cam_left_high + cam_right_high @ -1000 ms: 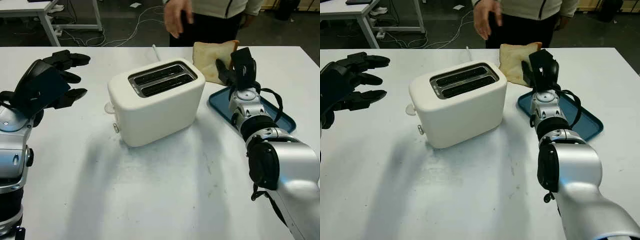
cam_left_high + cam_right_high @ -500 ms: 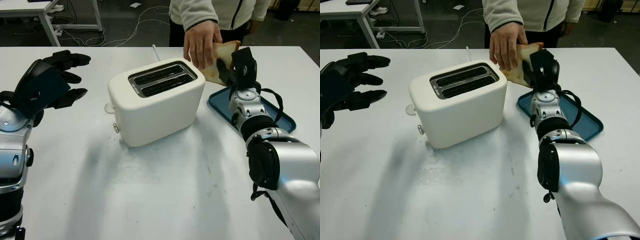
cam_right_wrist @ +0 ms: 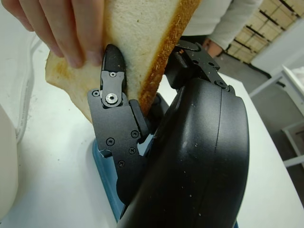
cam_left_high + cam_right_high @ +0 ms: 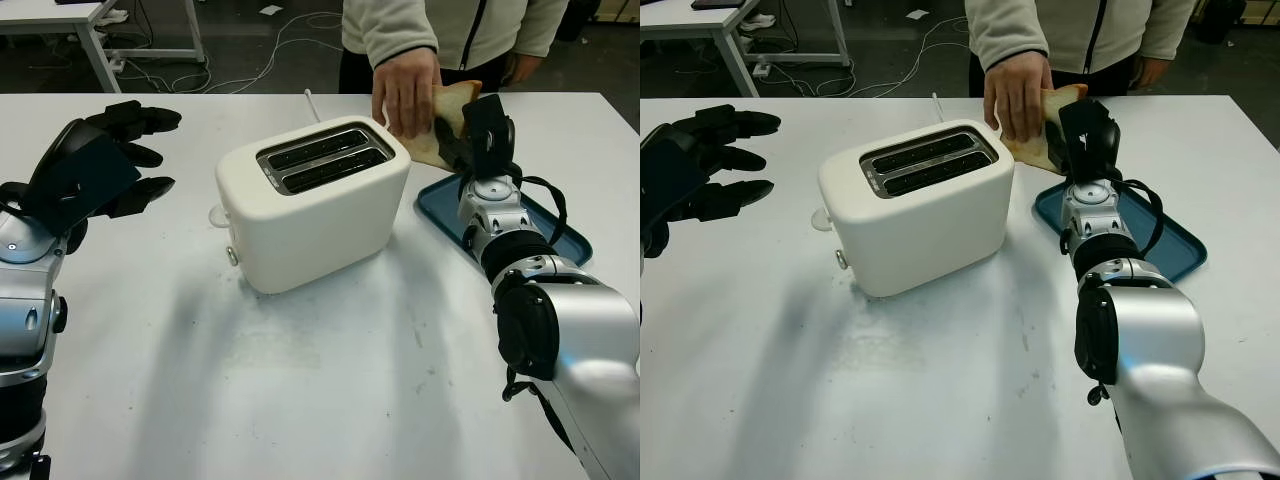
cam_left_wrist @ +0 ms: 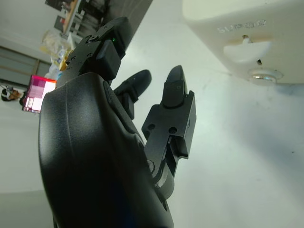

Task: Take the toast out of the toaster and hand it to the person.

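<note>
Now my right hand (image 4: 478,135) pinches the toast (image 3: 142,42) beyond the toaster (image 4: 312,200) while a person's hand (image 4: 405,88) grips it; my left hand (image 4: 95,165) hovers open.

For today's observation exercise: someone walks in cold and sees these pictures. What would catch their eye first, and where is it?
The handover at the table's far right: the right hand holds a slice of toast upright above the blue tray, while a person's hand grips the same slice. Next, the white toaster at the table's middle, both slots empty. The left hand hangs open at the far left.
</note>
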